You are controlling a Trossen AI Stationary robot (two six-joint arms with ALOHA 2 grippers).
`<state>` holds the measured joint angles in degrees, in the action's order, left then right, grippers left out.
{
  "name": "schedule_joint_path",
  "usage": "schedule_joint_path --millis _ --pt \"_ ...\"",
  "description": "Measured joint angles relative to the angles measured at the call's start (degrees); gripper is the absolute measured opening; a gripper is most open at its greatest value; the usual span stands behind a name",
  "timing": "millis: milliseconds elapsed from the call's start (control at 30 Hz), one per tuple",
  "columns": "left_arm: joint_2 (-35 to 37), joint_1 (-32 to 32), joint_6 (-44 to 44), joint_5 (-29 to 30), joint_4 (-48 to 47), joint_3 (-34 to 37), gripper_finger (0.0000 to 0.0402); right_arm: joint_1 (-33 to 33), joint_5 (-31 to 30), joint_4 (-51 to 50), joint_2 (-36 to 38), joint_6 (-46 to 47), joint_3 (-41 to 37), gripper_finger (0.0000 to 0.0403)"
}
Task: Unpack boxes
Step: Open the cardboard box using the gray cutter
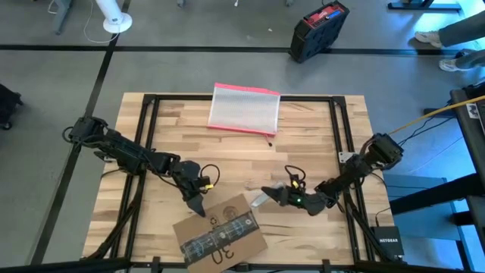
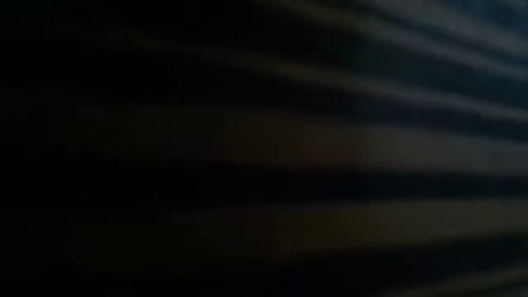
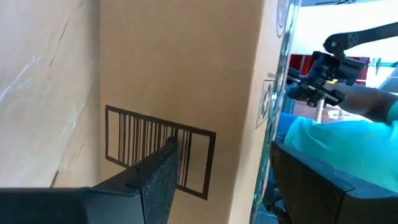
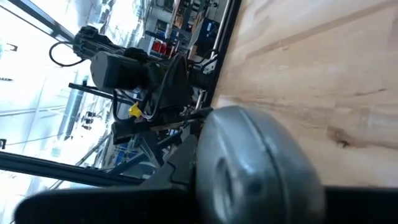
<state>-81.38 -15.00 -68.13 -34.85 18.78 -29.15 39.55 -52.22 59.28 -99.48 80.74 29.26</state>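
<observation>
Brown cardboard box lying at the worktop's near edge, left pincer released and spread astride its far-left corner, right pincer clenched on a grey metal tool just beside its right corner.

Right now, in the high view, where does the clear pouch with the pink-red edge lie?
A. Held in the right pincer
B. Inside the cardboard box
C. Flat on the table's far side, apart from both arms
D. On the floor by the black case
C: the pouch lies flat on the wooden table, well away from the cardboard box at the near edge.
</observation>
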Motion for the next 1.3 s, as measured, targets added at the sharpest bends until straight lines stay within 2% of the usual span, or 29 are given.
schedule_joint_path --millis 400,767,1167,1300 --pt "0.0 0.04 0.01 -0.33 0.12 0.04 0.0239 1.85 -2.47 -0.04 0.0 2.16 0.0 0.0065" --pt "0.02 -0.07 0.06 -3.01 0.29 0.11 0.0236 4.76 -7.37 0.12 -0.02 5.3 0.01 0.0065" --pt "-0.38 -3.72 -0.77 -3.0 -1.87 0.17 0.0235 1.44 -5.06 0.12 -0.11 4.09 0.2 0.0065" --pt "-1.94 -5.41 -2.38 -6.69 -3.4 0.46 0.0235 0.04 -4.27 0.6 -0.11 2.73 0.97 0.0065"
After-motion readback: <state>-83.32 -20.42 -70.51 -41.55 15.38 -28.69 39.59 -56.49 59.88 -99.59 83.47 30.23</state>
